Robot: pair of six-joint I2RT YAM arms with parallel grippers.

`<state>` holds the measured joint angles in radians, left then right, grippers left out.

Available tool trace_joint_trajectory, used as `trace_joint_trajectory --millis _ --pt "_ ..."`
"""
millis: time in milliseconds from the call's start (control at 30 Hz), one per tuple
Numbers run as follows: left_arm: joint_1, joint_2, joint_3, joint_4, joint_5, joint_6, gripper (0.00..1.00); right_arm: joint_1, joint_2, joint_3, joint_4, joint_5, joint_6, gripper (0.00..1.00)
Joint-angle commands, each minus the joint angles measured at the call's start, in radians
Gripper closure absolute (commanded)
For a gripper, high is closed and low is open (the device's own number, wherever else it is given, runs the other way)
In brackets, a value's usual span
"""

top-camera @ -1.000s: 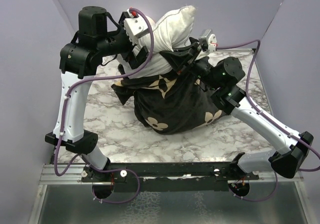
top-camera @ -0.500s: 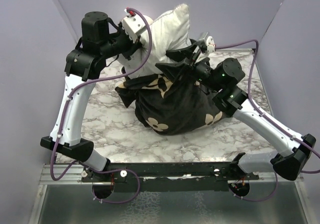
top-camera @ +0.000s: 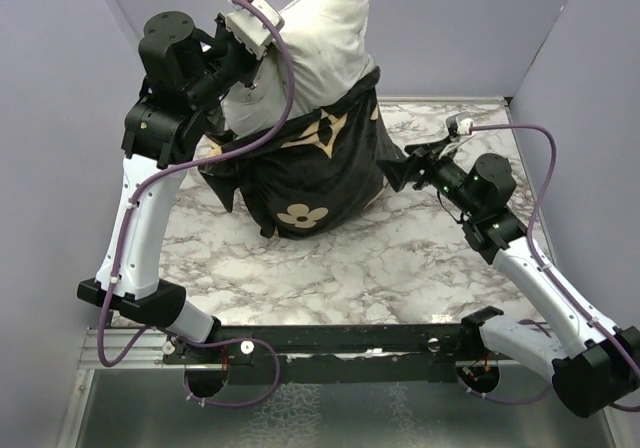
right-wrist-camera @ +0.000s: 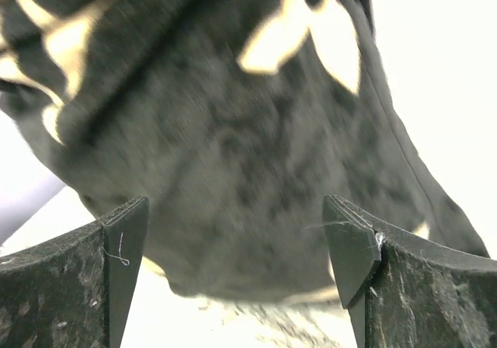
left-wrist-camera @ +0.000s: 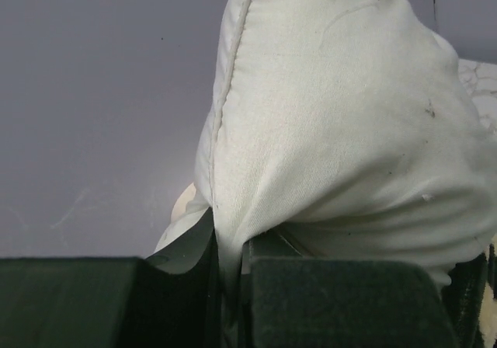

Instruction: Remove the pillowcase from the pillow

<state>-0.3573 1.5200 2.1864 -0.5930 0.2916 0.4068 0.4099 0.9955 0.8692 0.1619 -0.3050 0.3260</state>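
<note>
The white pillow (top-camera: 322, 38) stands on end at the back of the table, its upper half bare. The black pillowcase (top-camera: 310, 173) with tan flowers wraps its lower half and bunches on the marble. My left gripper (left-wrist-camera: 229, 282) is shut on a pinch of the pillow's white fabric (left-wrist-camera: 334, 130) beside a seam, high at the pillow's left side. My right gripper (top-camera: 402, 171) hangs open just right of the pillowcase. In the right wrist view the black cloth (right-wrist-camera: 233, 154) fills the space ahead of the spread fingers (right-wrist-camera: 351, 243), and nothing is between them.
The marble tabletop (top-camera: 340, 263) is closed in by purple walls at the back and both sides. A metal rail (top-camera: 330, 343) carrying the arm bases runs along the near edge. A purple cable (top-camera: 285, 78) loops over the pillow's left side.
My left gripper shut on the pillow and lifted it upright and leftwards. My right gripper let go of the pillow, opened and drew back to the right.
</note>
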Motion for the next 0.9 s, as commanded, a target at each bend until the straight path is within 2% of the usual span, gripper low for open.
trace_joint_trajectory --millis 0,133,300,500,633,867 --pt "0.002 -0.1 -0.088 0.254 0.043 0.046 1.0 -0.046 -0.003 -0.106 -0.005 0.078 -0.021 0.09" --pt "0.003 -0.097 -0.078 0.229 0.049 0.067 1.0 -0.064 0.105 -0.119 0.024 0.189 -0.068 0.08" --pt "0.001 -0.107 -0.054 0.206 0.048 0.093 1.0 -0.156 0.326 -0.043 0.003 0.205 -0.074 0.06" --pt "0.002 -0.131 -0.017 0.175 0.048 0.102 1.0 -0.244 0.609 0.037 0.018 0.213 0.006 0.11" --pt "0.003 -0.152 -0.022 0.171 0.042 0.118 1.0 -0.25 0.712 0.079 0.065 0.147 -0.012 0.12" --pt "0.002 -0.158 -0.022 0.19 0.033 0.136 1.0 -0.249 0.808 0.107 0.133 0.024 -0.139 0.09"
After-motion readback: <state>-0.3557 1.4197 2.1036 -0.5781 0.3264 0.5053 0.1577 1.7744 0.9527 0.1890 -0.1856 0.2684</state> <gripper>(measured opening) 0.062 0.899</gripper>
